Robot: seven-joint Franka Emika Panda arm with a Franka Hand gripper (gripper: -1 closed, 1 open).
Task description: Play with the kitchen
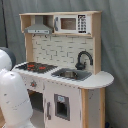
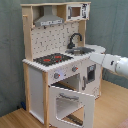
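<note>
The kitchen (image 1: pixel 65 55) of light wood and white panels fills both exterior views. It has a black faucet (image 1: pixel 84 59) over a grey sink (image 1: pixel 71 74), a red-ringed hob (image 1: pixel 36 66) and a grey hood (image 1: pixel 39 27). In the second exterior view the oven door (image 2: pixel 72 102) under the hob (image 2: pixel 52 59) hangs open towards the front. My white arm (image 2: pixel 116 65) reaches in from the second exterior view's right. My gripper (image 2: pixel 93 58) is at the counter's end beside the sink (image 2: pixel 82 50). In the first exterior view only a thick arm link (image 1: pixel 12 95) shows at the left.
A toy microwave (image 1: pixel 72 23) sits on the top shelf next to the hood. A white lower door with a dark window (image 1: pixel 62 107) stays closed under the sink. A grey curtain (image 2: pixel 110 25) hangs behind the kitchen, and the floor (image 2: pixel 112 107) is wooden.
</note>
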